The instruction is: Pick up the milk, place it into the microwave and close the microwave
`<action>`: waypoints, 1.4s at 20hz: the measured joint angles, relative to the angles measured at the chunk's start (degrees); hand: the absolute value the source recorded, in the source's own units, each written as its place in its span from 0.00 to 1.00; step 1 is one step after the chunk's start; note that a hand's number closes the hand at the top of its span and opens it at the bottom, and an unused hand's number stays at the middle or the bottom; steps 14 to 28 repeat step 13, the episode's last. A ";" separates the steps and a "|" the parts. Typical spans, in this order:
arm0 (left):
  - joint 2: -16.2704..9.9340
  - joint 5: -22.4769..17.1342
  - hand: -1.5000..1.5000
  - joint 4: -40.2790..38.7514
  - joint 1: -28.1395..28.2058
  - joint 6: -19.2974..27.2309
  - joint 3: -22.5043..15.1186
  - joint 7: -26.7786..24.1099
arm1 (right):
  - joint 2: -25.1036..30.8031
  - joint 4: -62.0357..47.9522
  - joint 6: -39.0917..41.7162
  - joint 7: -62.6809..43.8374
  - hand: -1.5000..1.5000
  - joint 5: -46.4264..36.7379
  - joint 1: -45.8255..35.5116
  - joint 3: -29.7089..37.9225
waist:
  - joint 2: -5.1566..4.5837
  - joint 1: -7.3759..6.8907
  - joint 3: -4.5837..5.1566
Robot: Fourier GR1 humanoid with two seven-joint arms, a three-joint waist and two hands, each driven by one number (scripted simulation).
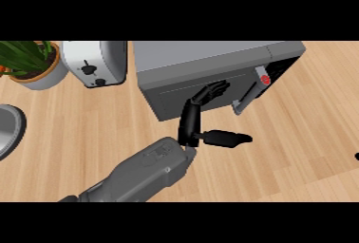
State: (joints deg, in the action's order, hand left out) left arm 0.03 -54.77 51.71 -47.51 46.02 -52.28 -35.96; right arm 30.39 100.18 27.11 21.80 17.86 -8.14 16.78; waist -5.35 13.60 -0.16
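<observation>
Milk is nowhere visible to me; whether it is sitting inside the microwave [203,71] I cannot tell, since the door [200,92] is hiding the inside. My left hand [200,111] is reaching up from the lower middle of the view, its fingers [214,90] lying straight and close together against the grey door front, the thumb [228,138] sticking out to the right above the wooden desk [84,128]. The door is standing nearly closed, a dark gap showing at its right edge beside the red button [265,79]. A toaster [95,64] and a potted plant [28,64] are sitting at the upper left, a metal rim [10,130] at the left edge.
</observation>
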 measured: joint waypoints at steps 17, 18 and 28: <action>0.00 -2.57 0.00 -1.03 -0.01 -0.48 -0.04 -3.71 | 0.78 -7.85 5.00 -3.38 0.00 9.79 -3.33 0.15 | -0.06 0.55 0.04; 0.00 -2.57 0.00 -1.03 -0.01 -0.48 -0.04 -3.71 | 0.78 -7.85 5.00 -3.38 0.00 9.79 -3.33 0.15 | -0.06 0.55 0.04; 0.00 -2.57 0.00 -1.03 -0.01 -0.48 -0.04 -3.71 | 0.78 -7.85 5.00 -3.38 0.00 9.79 -3.33 0.15 | -0.06 0.55 0.04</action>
